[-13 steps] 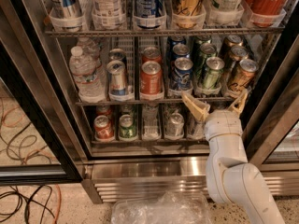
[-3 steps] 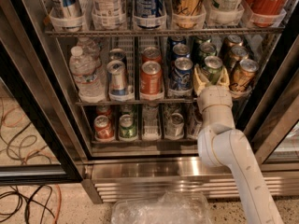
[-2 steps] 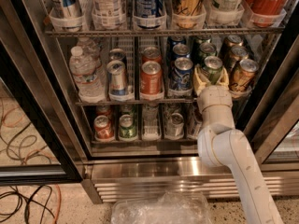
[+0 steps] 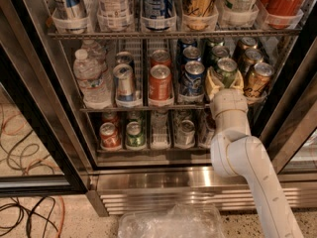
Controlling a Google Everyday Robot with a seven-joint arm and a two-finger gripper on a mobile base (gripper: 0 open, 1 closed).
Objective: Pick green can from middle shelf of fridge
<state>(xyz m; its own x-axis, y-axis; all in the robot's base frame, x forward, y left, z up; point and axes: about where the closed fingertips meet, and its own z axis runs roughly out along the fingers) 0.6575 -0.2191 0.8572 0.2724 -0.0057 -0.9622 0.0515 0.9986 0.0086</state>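
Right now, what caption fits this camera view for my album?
Robot's gripper reaches into the fridge, jaws closed around the green can on the middle shelf.

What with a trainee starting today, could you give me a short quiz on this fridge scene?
1. True or false: the gripper is at the bottom shelf.
2. Which can stands directly left of the green can? A blue, B red, C bronze.
3. What stands at the left end of the middle shelf?
Key: 1 false, it is at the green can on the middle shelf; 2 A, the blue can; 3 water bottles.
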